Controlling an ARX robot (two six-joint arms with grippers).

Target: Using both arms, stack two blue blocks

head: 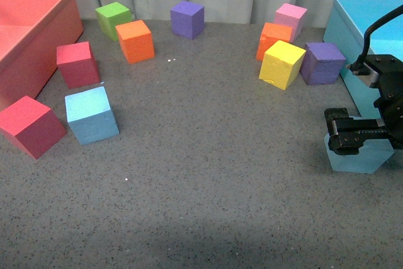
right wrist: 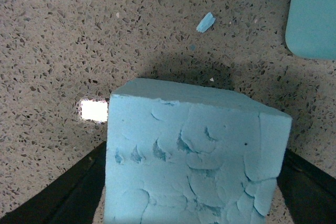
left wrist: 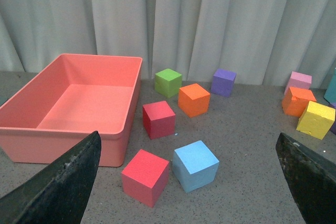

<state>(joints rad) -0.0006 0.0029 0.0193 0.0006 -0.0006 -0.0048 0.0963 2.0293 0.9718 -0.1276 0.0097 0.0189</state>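
Left jaws hang wide open, gripping nothing. The smooth light-blue foam cube (left wrist: 195, 165) sits just ahead of them on the grey speckled tabletop (head: 220, 174), with a red foam cube (left wrist: 146, 176) just beside it. Right jaws are open around the scuffed light-blue foam cube (right wrist: 194, 156), near the turquoise plastic bin (head: 352, 14). The 2 cubes are well apart, bare tabletop between.

Eleven cubes on the desk (head: 208, 174): two blue cubes (head: 91, 114) (head: 354, 155), two red cubes (head: 77, 64) (head: 30, 125), two orange cubes (head: 135, 41) (head: 272, 36), two purple cubes (head: 187, 19) (head: 322, 63), one green cube (head: 113, 19), one pink cube (head: 291, 17), one yellow cube (head: 281, 64). Two bins: one red bin (head: 38, 36), one turquoise bin (head: 352, 26).
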